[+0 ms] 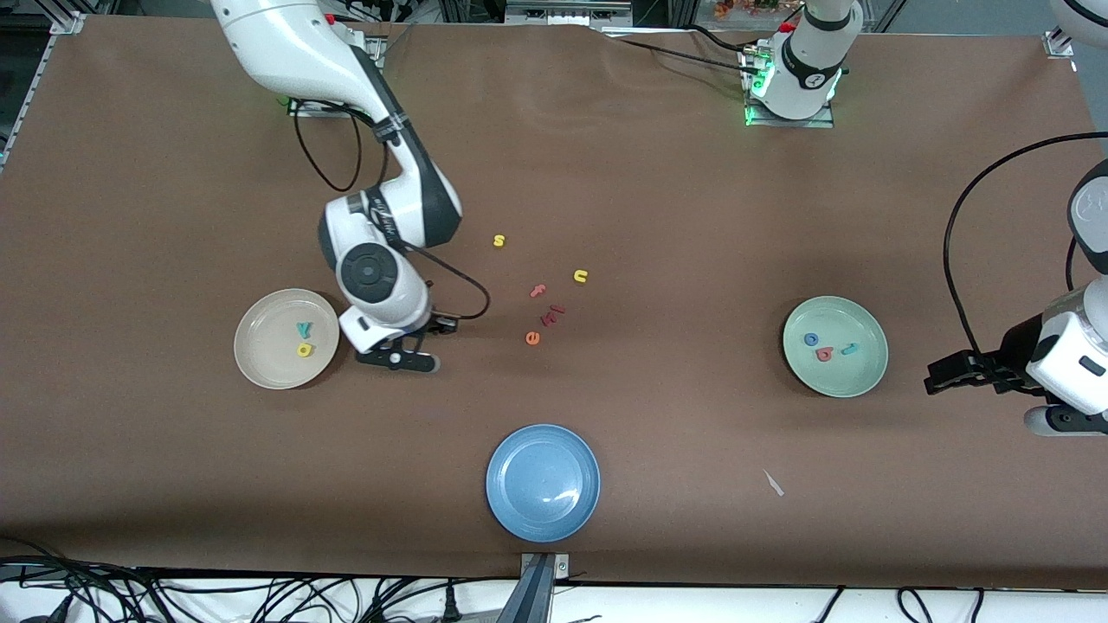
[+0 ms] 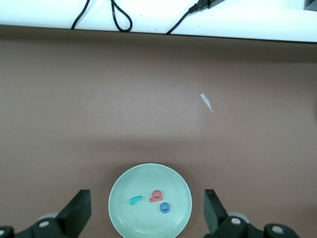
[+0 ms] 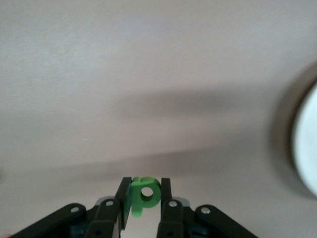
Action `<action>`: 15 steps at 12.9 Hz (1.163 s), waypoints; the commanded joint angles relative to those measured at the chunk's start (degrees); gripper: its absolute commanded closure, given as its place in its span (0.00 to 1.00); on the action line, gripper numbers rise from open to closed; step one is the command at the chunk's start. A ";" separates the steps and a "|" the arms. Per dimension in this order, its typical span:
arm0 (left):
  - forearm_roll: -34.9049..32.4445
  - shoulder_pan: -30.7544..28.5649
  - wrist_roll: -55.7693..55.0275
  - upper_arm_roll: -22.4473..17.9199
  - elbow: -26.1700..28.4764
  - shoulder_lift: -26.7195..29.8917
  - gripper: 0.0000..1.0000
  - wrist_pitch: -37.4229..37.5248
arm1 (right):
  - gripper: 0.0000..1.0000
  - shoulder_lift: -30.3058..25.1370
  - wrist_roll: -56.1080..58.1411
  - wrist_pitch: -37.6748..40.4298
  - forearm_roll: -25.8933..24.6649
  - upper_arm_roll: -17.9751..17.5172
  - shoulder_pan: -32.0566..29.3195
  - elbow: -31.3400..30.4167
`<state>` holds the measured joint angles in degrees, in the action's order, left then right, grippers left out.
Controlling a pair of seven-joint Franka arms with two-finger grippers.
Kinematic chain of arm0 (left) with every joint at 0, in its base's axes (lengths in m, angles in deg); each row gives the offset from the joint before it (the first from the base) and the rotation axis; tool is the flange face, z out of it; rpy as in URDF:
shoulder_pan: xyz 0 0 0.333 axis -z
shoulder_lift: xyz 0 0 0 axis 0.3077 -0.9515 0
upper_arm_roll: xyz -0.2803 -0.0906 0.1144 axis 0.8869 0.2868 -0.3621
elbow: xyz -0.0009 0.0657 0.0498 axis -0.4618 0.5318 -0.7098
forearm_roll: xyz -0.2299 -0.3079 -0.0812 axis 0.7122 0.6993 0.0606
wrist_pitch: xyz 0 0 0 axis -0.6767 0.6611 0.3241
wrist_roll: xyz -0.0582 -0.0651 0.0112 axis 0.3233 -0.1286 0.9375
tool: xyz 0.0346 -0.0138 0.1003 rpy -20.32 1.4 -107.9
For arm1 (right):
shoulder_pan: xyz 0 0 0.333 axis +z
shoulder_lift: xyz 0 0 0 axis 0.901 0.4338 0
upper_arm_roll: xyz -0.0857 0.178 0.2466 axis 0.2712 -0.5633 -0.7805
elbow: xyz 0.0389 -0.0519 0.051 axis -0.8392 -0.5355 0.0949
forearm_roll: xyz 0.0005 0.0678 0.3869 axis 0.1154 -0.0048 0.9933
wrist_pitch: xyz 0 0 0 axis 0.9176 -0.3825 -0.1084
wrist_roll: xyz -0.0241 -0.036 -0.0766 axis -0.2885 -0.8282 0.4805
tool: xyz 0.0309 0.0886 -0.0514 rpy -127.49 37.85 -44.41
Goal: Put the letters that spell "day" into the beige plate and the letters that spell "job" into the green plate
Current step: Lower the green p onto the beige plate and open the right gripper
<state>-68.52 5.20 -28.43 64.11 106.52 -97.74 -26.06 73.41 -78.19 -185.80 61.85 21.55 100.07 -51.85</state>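
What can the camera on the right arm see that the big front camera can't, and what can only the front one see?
Only the right wrist view shows the green d pinched in the right hand; from the front that letter is hidden.

Only the front view shows the green plate with j, o and b, the blue plate, the loose letters, the y and a in the beige plate, and the open left hand waiting beside the green plate.

Both show the brown table and the beige plate.
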 commanded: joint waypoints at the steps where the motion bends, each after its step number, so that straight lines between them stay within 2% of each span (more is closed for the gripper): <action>1: -1.29 -0.11 1.11 0.16 -1.03 0.31 0.00 0.89 | 1.00 -5.97 9.46 -1.41 1.10 3.08 0.26 -8.10; 3: -1.64 0.15 1.02 0.34 -0.07 2.94 0.00 1.15 | 1.00 -8.86 16.15 -3.79 1.19 5.45 0.26 -12.59; 7: -1.73 0.42 0.84 0.42 0.11 4.27 0.00 4.67 | 1.00 -10.37 27.76 -5.72 1.63 12.13 0.09 -17.26; 9: -1.73 0.59 0.93 0.43 0.02 4.27 0.00 4.67 | 1.00 -10.02 32.42 -9.22 1.72 12.85 -2.45 -19.28; 10: -1.73 2.51 0.93 -0.62 0.11 4.97 0.00 4.84 | 1.00 -9.59 34.70 -10.98 1.72 12.85 -3.60 -19.72; 11: -3.21 6.01 0.93 -3.41 0.11 6.28 0.00 5.02 | 1.00 -8.62 36.72 -11.96 2.50 12.76 -5.44 -19.64; 12: -4.09 9.87 1.19 -7.36 0.11 6.64 0.00 6.15 | 1.00 -8.18 38.05 -11.88 6.25 12.67 -6.67 -19.38; 13: -4.10 11.65 1.37 -9.31 0.20 7.25 0.00 7.47 | 0.60 -7.48 39.37 -11.53 8.64 12.59 -6.95 -18.85; 14: -4.01 11.41 1.37 -9.16 0.90 7.61 0.00 7.66 | 0.01 -7.21 38.86 -11.27 8.92 12.50 -6.60 -18.15; 15: -3.93 11.23 1.45 -9.07 1.95 8.48 0.00 7.57 | 0.00 -7.30 38.68 -11.09 8.93 12.41 -6.34 -17.62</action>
<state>-71.31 16.27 -28.26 56.13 106.12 -91.66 -19.18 66.09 -40.30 -196.89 68.97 34.51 93.25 -70.46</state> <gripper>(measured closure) 0.000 0.555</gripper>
